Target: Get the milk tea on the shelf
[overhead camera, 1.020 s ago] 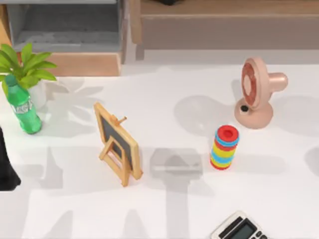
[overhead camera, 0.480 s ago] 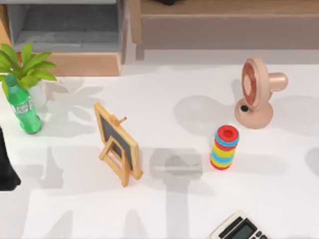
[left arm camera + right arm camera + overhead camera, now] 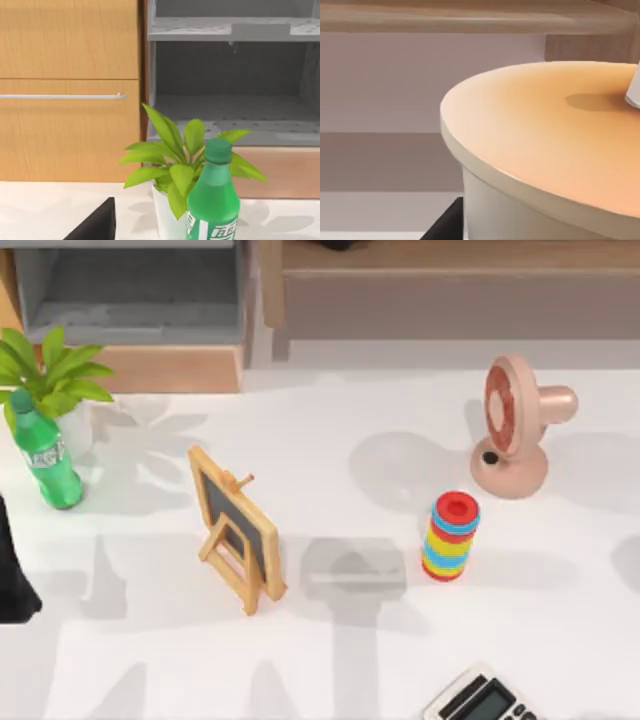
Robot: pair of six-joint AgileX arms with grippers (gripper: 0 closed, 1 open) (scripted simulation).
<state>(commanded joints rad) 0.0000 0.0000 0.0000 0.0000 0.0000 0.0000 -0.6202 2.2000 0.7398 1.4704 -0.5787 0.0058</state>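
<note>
While nothing on the table [image 3: 330,660] is shifting from the last second to now, the top view is giving no sign of progress. The chalkboard easel [image 3: 235,525], the pink fan [image 3: 515,430], the ring stack [image 3: 450,536] and the calculator [image 3: 478,698] are all sitting where they were. The left arm [image 3: 14,580] is staying parked at the table's left edge, well apart from the shelf [image 3: 440,285] that is running along the far side.

Turning to the left wrist view, the green bottle [image 3: 212,200] and the potted plant [image 3: 175,175] are standing just ahead of the left jaws, with the shelf's grey compartments rising behind them. I cannot tell whether these jaws are wide or narrow. They are holding nothing of the task.

Moving to the right wrist view, the milk tea [image 3: 535,165] is sitting very close to the right jaws, its pale orange lid [image 3: 540,130] taking up much of the frame and a straw [image 3: 633,92] poking in at one side. Beyond the cup, the shelf's boards are lying flat and level. I cannot tell whether the right jaws are clamping the cup or merely hovering by it.

Judging from this stillness, the cup is probably already at or on the shelf, and the task is likely nearing its end. What is remaining is a clean letting-go and retreat without tipping the cup.
</note>
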